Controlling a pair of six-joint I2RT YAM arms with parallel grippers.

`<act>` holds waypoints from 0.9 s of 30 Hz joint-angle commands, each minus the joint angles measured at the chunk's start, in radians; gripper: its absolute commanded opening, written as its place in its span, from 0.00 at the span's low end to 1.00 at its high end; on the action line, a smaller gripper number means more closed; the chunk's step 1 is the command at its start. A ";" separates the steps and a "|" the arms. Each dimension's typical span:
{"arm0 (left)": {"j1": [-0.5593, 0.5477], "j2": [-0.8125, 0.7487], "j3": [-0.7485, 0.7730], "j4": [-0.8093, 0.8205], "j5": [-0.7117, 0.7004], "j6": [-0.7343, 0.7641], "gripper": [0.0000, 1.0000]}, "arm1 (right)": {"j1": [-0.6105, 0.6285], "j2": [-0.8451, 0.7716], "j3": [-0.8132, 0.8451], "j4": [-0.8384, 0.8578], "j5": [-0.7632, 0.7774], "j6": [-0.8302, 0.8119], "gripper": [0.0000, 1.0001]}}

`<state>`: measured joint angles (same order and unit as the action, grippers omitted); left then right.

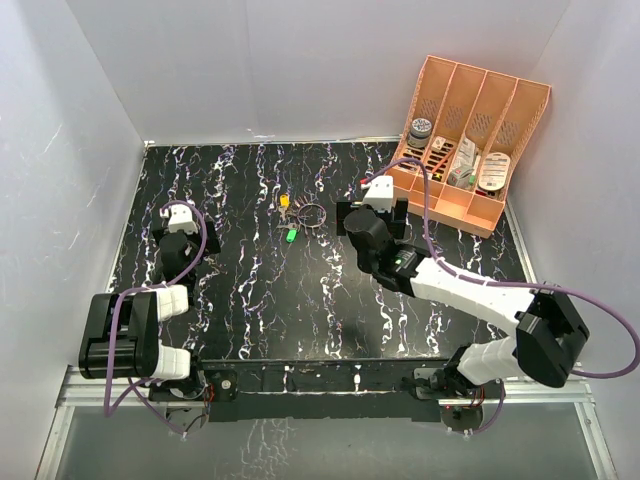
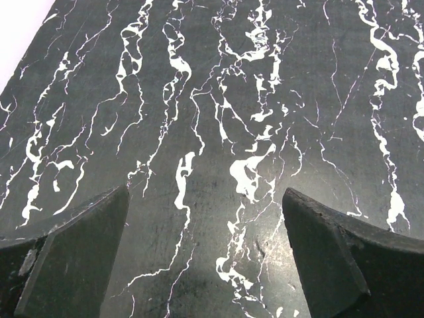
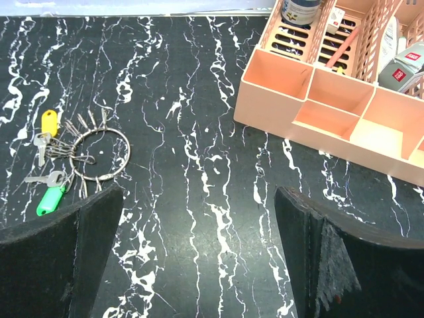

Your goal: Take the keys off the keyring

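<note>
The silver keyring (image 1: 311, 214) lies on the black marbled table at centre back. The yellow-orange key (image 1: 285, 201) and the green key (image 1: 291, 235) lie at its left. In the right wrist view the keyring (image 3: 99, 154) has small clips round it, with the yellow-orange key (image 3: 48, 122) and green key (image 3: 50, 199) attached by short links. My right gripper (image 1: 372, 215) is open and empty, just right of the ring; it also shows in the right wrist view (image 3: 199, 218). My left gripper (image 1: 180, 232) is open and empty, far left of the keys, over bare table (image 2: 205, 218).
An orange slotted organiser (image 1: 468, 140) with small items stands at the back right, close behind my right gripper; it also fills the upper right of the right wrist view (image 3: 331, 86). White walls enclose the table on three sides.
</note>
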<state>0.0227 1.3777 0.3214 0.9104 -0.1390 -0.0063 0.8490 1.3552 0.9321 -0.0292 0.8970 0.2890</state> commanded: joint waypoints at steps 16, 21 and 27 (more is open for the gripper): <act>-0.001 -0.074 -0.001 0.015 0.052 -0.005 0.99 | -0.002 -0.069 0.003 0.043 -0.003 0.032 0.98; -0.001 -0.136 0.020 -0.022 0.227 0.010 0.99 | -0.004 -0.085 -0.015 0.060 -0.110 -0.004 0.98; -0.002 -0.119 0.209 -0.302 0.294 -0.136 0.99 | -0.054 -0.063 0.012 0.046 -0.145 0.028 0.98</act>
<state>0.0212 1.2545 0.3840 0.7853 0.0711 -0.0372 0.8436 1.3071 0.9173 -0.0124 0.8028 0.2935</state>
